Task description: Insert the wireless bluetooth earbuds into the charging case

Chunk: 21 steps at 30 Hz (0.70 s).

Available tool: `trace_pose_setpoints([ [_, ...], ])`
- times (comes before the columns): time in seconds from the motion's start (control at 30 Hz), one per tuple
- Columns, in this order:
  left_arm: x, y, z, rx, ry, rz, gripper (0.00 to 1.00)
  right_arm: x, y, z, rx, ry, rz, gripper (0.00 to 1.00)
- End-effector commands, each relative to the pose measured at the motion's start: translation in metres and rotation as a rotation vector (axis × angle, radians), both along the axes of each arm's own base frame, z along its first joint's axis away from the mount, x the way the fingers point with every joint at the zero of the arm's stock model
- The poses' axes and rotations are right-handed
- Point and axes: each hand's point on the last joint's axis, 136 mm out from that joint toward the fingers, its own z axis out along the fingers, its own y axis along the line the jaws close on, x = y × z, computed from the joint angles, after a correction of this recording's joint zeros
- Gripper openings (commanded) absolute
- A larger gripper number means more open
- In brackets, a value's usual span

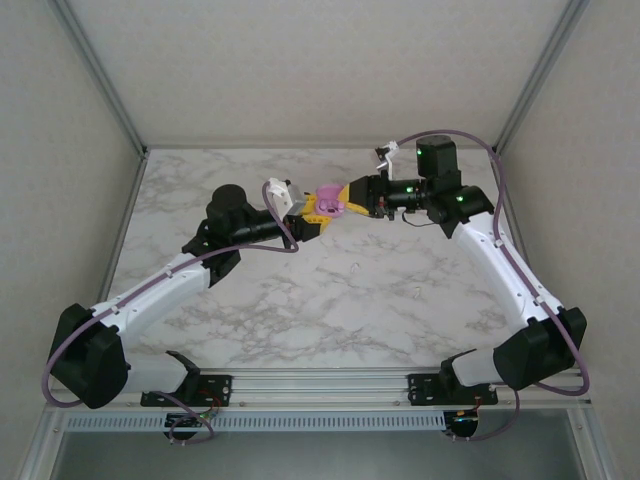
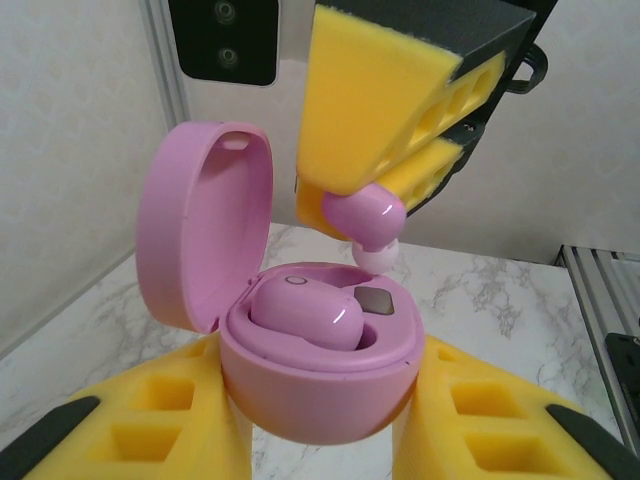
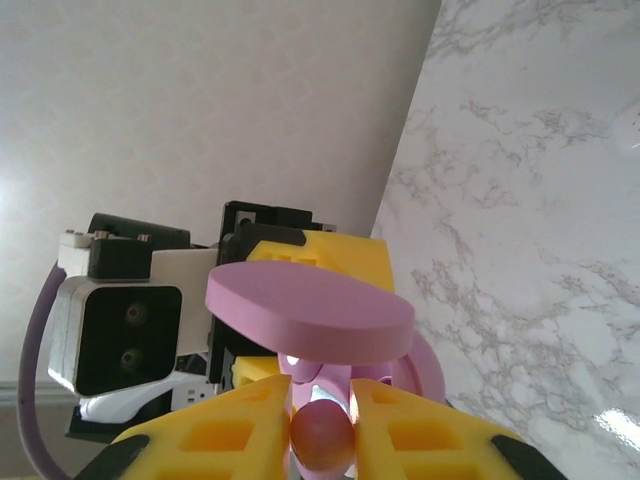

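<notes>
Left wrist: earbud (image 2: 300,310) seated in open case (image 2: 320,400), second earbud (image 2: 365,213) in right pincer (image 2: 345,200).

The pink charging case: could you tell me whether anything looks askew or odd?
Nothing stands out: the glossy, rounded pink plastic case is held in the left gripper, one pink earbud seated; the right gripper holds the second bud above the empty slot.
</notes>
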Motion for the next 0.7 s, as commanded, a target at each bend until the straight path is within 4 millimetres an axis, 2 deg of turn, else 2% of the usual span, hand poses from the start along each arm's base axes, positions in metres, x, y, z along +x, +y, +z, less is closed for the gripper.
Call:
trace_pose_setpoints([
  [0.0,-0.008,-0.005,0.022,-0.041,-0.037,-0.042,0.24,0.006,0.005,0.012,0.009,-0.050,-0.008,0.21],
  [0.43,-0.007,-0.006,0.024,-0.048,-0.035,-0.043,0.24,0.012,0.007,0.012,0.014,-0.059,-0.030,0.21],
  [0.67,-0.004,-0.006,0.030,-0.083,-0.035,-0.034,0.24,0.006,0.009,-0.001,-0.055,-0.075,-0.023,0.23],
])
